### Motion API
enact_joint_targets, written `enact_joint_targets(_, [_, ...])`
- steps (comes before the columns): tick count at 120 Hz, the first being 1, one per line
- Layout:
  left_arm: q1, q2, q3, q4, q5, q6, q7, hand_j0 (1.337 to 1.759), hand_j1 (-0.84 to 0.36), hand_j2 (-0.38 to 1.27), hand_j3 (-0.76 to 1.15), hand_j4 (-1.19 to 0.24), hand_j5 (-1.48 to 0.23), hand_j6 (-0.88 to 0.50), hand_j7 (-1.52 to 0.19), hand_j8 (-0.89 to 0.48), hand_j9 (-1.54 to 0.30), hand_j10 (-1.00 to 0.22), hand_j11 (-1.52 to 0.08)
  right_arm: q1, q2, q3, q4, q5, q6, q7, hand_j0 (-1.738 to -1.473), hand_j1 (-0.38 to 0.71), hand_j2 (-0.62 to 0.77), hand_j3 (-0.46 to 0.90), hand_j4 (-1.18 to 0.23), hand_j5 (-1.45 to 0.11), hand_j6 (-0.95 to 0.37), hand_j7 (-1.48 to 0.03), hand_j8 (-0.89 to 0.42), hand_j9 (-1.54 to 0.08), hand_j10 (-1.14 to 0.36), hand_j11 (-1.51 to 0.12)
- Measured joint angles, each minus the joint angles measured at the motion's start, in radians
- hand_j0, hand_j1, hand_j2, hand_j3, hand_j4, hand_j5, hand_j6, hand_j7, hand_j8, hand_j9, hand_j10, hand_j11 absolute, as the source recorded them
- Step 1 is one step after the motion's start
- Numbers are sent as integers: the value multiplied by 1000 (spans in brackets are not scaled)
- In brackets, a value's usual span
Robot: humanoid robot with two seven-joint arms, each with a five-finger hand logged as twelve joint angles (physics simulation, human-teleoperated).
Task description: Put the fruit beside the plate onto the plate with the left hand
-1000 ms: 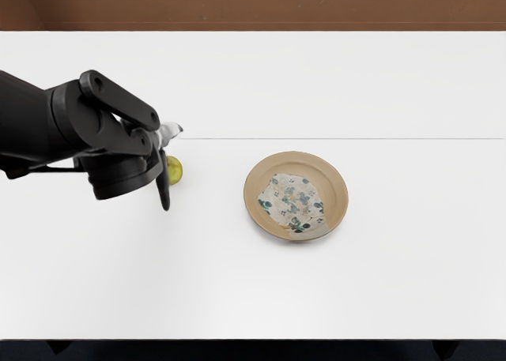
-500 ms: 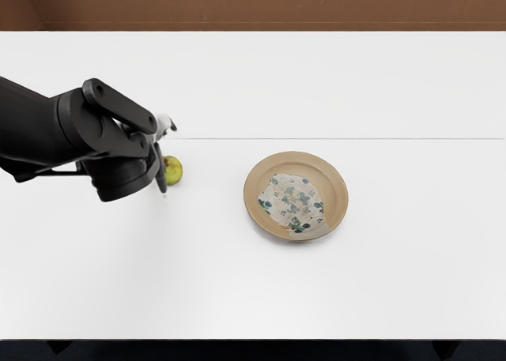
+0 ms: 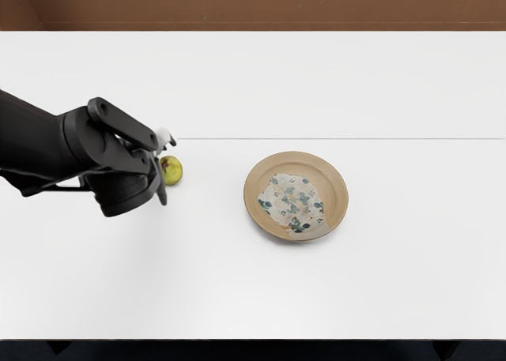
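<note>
Nearest on the white table (image 3: pixel 253 290) is the tan plate (image 3: pixel 254 197) with its blue-green patterned centre; it carries nothing and has not shifted. Further back and off to its left, the left hand (image 3: pixel 126 175) has moved slightly toward the front of the table over the last second. The dark finger (image 3: pixel 161 189) that crossed the front of the fruit now covers less of it. The small green fruit (image 3: pixel 171 171) lies where it did, on the table and well apart from the plate, so no lift has begun. The hand is unclenched and holds nothing. Its pale fingertip (image 3: pixel 165 137) sits just beyond the fruit and the dark finger just in front, so the fruit lies at the mouth of the fingers. The hand appears to be settling its approach before closing.
</note>
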Motion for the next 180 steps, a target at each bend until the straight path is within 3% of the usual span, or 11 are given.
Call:
enact_joint_targets(75, [52, 0, -6, 79, 10, 0, -13, 1658, 84, 44, 0, -219, -291, -219, -291, -219, -291, -219, -291, 0, 0, 0, 0, 0, 0, 0, -1658, -331, -3, 0, -15, -20, -15, -20, -15, -20, -15, -20])
enact_joint_targets(116, [66, 0, -9, 83, 12, -1, -13, 1658, -32, 64, 0, -312, -423, -312, -424, -313, -424, -313, -424, 0, 0, 0, 0, 0, 0, 0, -1658, -331, -3, 0, -15, -20, -15, -20, -15, -20, -15, -20])
enact_joint_targets(132, [80, 0, -10, 89, 9, -3, -14, 1656, -134, 80, 0, -380, -554, -373, -555, -382, -556, -383, -557, 0, 0, 0, 0, 0, 0, 0, -1658, -331, -3, 0, -15, -20, -15, -20, -15, -20, -15, -20])
enact_joint_targets(142, [80, 0, -11, 90, 0, -5, -13, 1654, -251, 95, 0, -464, -690, -301, -685, -361, -684, -470, -685, 0, 0, 0, 0, 0, 0, 0, -1658, -331, -3, 0, -15, -20, -15, -20, -15, -20, -15, -20])
enact_joint_targets(156, [80, 0, -13, 90, -12, -9, -13, 1652, -377, 201, 0, -389, -861, -224, -853, -284, -862, -602, -865, 0, 0, 0, 0, 0, 0, 0, -1658, -331, -3, 0, -15, -19, -15, -20, -15, -20, -15, -20])
enact_joint_targets(180, [76, 0, -14, 89, -25, -16, -13, 1646, -454, 404, 0, -304, -1049, -135, -1002, -216, -1029, -712, -1038, 0, 0, 0, 0, 0, 0, 0, -1658, -331, -3, 0, -15, -19, -15, -20, -15, -19, -15, -20])
